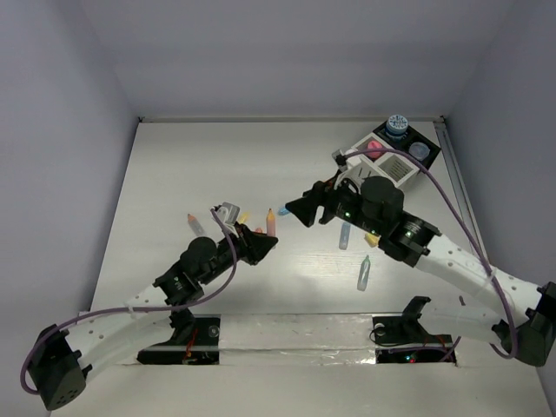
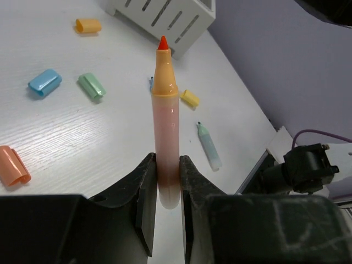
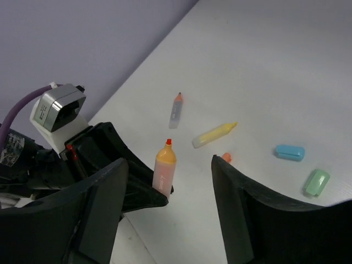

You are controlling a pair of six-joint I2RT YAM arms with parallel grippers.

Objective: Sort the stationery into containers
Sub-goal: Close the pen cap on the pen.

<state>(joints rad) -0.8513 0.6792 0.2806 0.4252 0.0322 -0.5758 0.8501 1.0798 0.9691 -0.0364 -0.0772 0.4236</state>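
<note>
- Top view: the left gripper has its fingers clenched low on the barrel of the orange marker, held above the bench left of centre. The marker's long axis points away from the arm bases. The right gripper sits just beside it on the right, fingers released and mouth turned toward the marker. The white slatted box and its black tray section lie at the far right corner, nearer the right arm.
- Left wrist view: the marker juts straight out from between the fingers, its red tip leading (no cap on it). A blue cap and a green cap lie loose on the bench beyond.
- Right wrist view: the marker stands just ahead of the spread fingers, roughly centred in their gap and upright across it. The right arm looks to be backing away empty, leaving the marker in the left gripper.
- Writing: no brand or label is legible in any view.
</note>
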